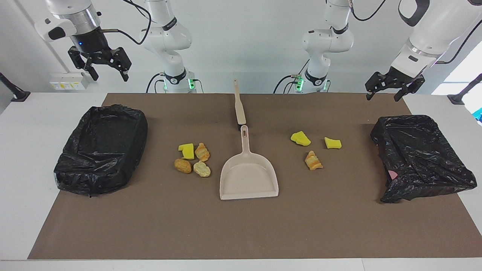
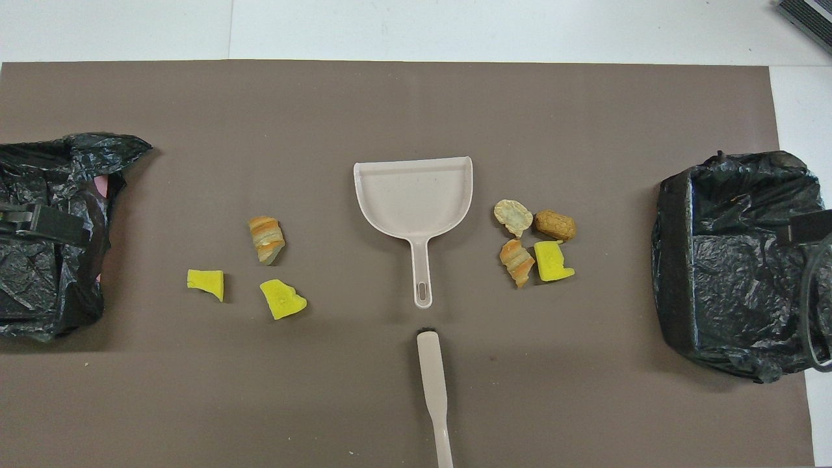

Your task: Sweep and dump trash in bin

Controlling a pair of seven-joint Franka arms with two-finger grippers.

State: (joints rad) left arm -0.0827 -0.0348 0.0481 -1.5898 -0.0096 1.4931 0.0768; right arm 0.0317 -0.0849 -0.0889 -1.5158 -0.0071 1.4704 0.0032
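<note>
Both end effectors, left (image 1: 394,91) and right (image 1: 103,67), hang open in the facing view; overhead shows the left one's fingers too.

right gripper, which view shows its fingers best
The facing view: the right gripper hangs in full view near the bin toward its end of the table, fingers spread open and empty. The overhead view shows only a dark part of it over that bin.

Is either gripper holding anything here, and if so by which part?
Nothing is held. The right gripper and the left gripper hang open and empty above the table; the dustpan and brush lie untouched.
</note>
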